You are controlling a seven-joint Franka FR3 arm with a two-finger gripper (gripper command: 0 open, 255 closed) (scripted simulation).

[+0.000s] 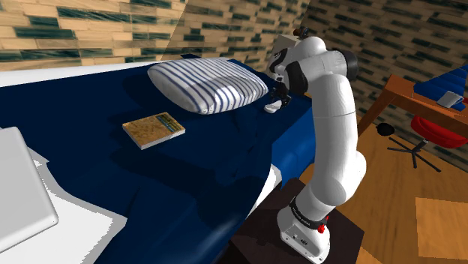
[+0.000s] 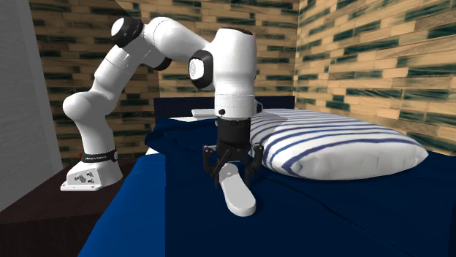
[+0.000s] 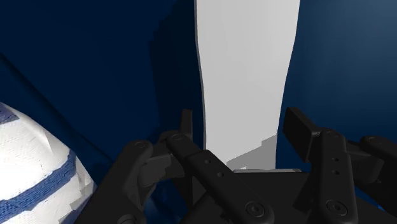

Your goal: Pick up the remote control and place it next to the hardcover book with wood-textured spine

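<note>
Closest in, wrist view: black fingers (image 3: 304,130) of the jaws, standing apart, one either side of the remote (image 3: 245,70). There's a thin gap each side, so no contact and nothing clamped. The remote is a plain pale grey-white bar, long and narrow, lying on the navy bed cover (image 1: 90,97). One end sits between the fingers and the rest runs straight out ahead of them.

2nd exterior view: the white arm (image 2: 219,66) comes down approx vertical over the remote's far end. The jaws straddle that end low over the cover, and the other end points toward the camera.

A blue-&-white striped pillow (image 2: 329,146) lies just beside the remote, on that view's right.

Shoulder view: the remote is near the bed's edge by the pillow's right end. The book (image 1: 154,129), w/ a yellow-brown grainy cover, lies flat on the bed to the lower left of the pillow, well apart from the remote.

Lower left corner has a pale grey slab (image 1: 15,187), can't tell what it is, next to white sheet (image 1: 82,221). The arm's base sits on the dark stand (image 1: 341,236).

Far right there's a wood surface (image 1: 397,94) & a red chair (image 1: 439,133). Walls are brick-pattern, tan & dark green.
</note>
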